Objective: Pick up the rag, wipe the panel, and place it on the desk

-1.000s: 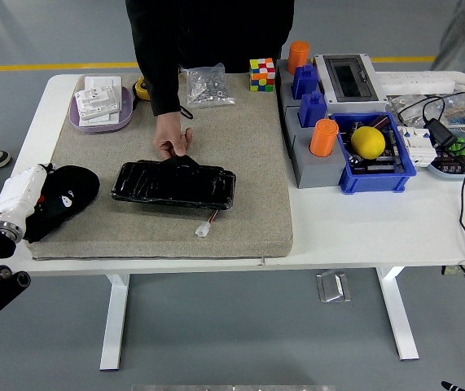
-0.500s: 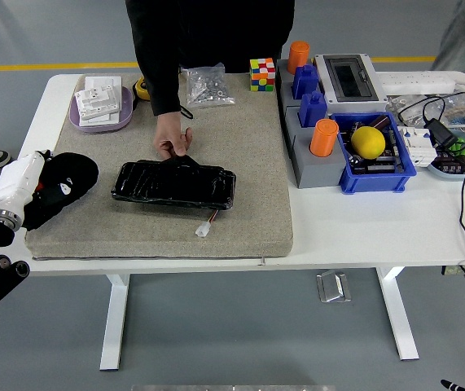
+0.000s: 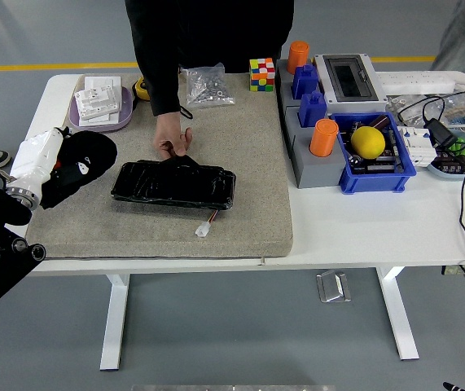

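Observation:
A glossy black panel (image 3: 173, 184) lies on the grey felt mat (image 3: 248, 155), with a small white connector (image 3: 206, 228) hanging off its near edge. A person's hand (image 3: 172, 140) pinches the panel's far edge. My left hand (image 3: 81, 160) is a black shape on a white wrist, over the mat's left edge and just left of the panel. I cannot tell whether dark cloth is bunched in it. No separate rag shows. My right arm is out of view.
At the back are a purple tray (image 3: 102, 114) of white parts, a bag of screws (image 3: 208, 85) and a colour cube (image 3: 262, 73). To the right stand a grey block (image 3: 305, 159) with blue and orange pieces, a blue bin (image 3: 379, 167) holding a yellow ball, and cables (image 3: 444, 130).
My left hand has moved away from me and to the right, from the mat's near left corner to beside the panel's left end. The person's hand and the panel have stayed still.

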